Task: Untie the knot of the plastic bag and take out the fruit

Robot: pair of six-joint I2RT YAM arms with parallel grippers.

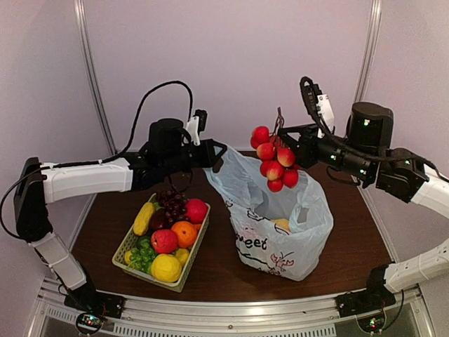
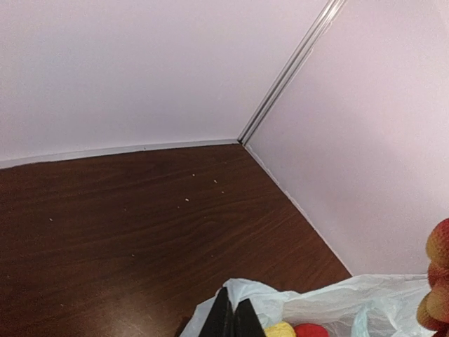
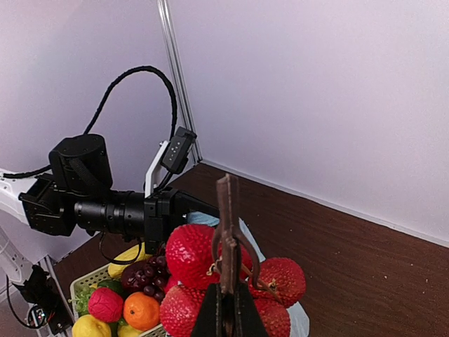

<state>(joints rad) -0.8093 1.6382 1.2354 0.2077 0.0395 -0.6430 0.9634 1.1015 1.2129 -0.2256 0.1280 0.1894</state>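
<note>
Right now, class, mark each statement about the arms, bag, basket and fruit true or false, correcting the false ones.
1. The right gripper holds a red fruit bunch above the bag. True.
2. The bag is knotted shut. False: its mouth gapes open.
3. The left gripper pinches the bag's edge. True.
4. The basket is empty. False: it is heaped with mixed fruit.
5. Nothing remains inside the bag. False: a yellow fruit shows inside.
</note>
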